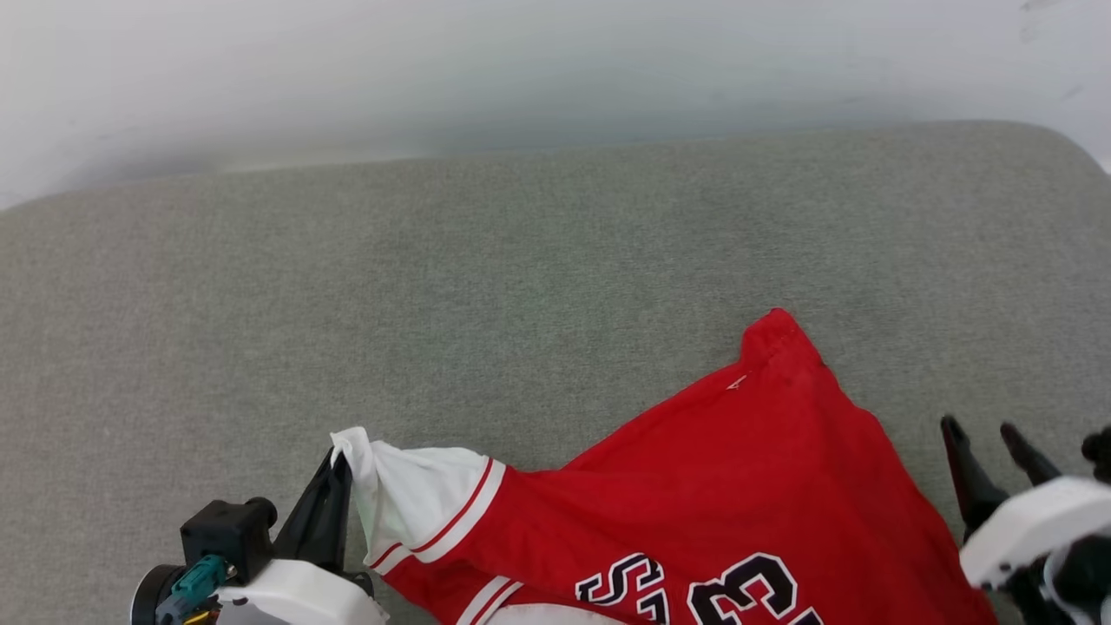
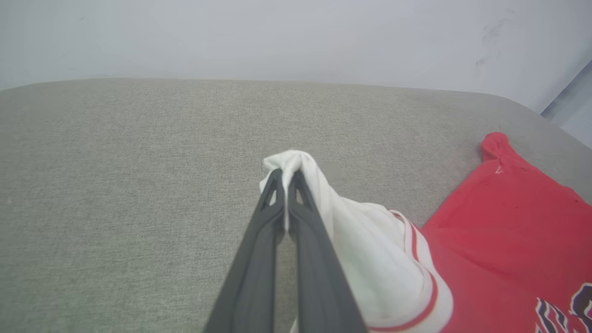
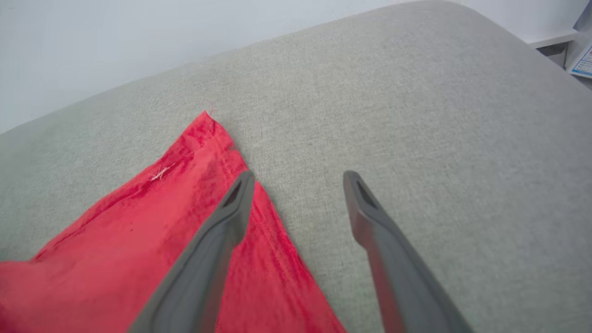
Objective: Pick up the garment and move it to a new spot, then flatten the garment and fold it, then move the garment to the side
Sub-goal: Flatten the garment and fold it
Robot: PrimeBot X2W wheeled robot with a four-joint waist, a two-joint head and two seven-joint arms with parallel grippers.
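Grey fabric cushion (image 1: 521, 260); pale wall (image 1: 521, 52) behind; blue-white label (image 3: 583, 62) beyond corner.

On padded surface (image 1: 521, 286): garment (image 1: 738, 486), lying btwn the two grippers. At left gripper (image 1: 337, 464): sleeve (image 1: 425, 495) tip pinched btwn its fingers; rest of sleeve and body run off to its right. Ahead and left of its tips: bare surface, wall (image 1: 521, 61) behind that. At right gripper (image 1: 981, 430): fingers apart, just beside garment's edge. Per wrist view, its left finger is over that edge, right finger over bare surface; contact w/ cloth cannot be told. Garment's far corner (image 1: 777, 330) sits ahead-left of its tips. Garment's lettering (image 1: 703, 590) lies nearer robot than both grippers' tips.
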